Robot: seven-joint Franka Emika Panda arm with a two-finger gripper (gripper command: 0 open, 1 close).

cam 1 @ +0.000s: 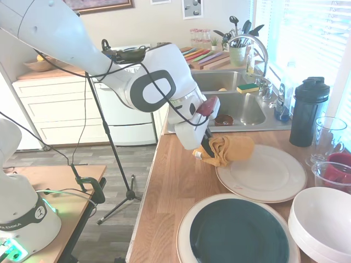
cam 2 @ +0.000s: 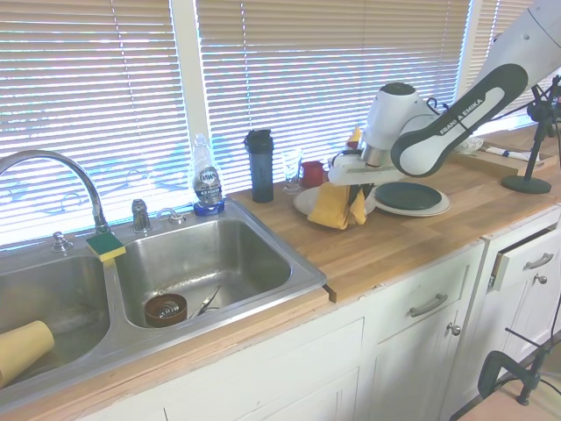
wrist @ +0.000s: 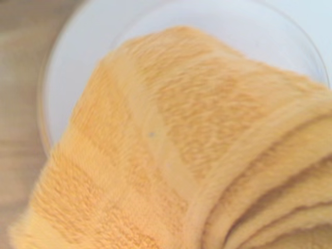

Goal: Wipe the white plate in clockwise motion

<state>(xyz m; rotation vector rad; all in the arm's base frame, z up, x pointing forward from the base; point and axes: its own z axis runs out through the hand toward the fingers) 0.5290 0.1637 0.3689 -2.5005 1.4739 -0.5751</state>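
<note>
On the wooden countertop (cam 1: pixel 175 192), right of centre in the first exterior view, sits the white plate (cam 1: pixel 271 178), flat, plain centre, raised rim. Gripper (cam 1: pixel 211 150) at the plate's 9 o'clock edge, fingers clamped on a folded yellow-orange towel (cam 1: pixel 230 149). Towel bunched, overhanging the plate rim at about 10 o'clock; whether it touches the plate surface can't be told. Second exterior view: same towel (cam 2: pixel 337 206) hangs down from the gripper (cam 2: pixel 351 186) in front of the white plate (cam 2: pixel 307 202), which is mostly hidden behind it.

Wrist view: towel (wrist: pixel 171 155) fills most of the picture, blurred, with the white plate (wrist: pixel 78 67) rim curving behind it and a bit of countertop (wrist: pixel 21 104) past the rim.

Around the white plate in the first exterior view: green-centred plate (cam 1: pixel 238 230) at 6 o'clock, just beside it. Deep white bowl (cam 1: pixel 323 219) at 5 o'clock. Clear plastic cup in front of a red mug (cam 1: pixel 334 172) at 3 o'clock, clear glass (cam 1: pixel 329 137) at 2 o'clock, black shaker bottle (cam 1: pixel 309 112) at 1 o'clock. Steel sink (cam 1: pixel 236 107) at 11 o'clock, green-yellow sponge (cam 1: pixel 248 87) on its divider, faucet (cam 1: pixel 255 52) behind. Dish soap bottle (cam 2: pixel 207 186) near the sink's back edge in the second exterior view.
</note>
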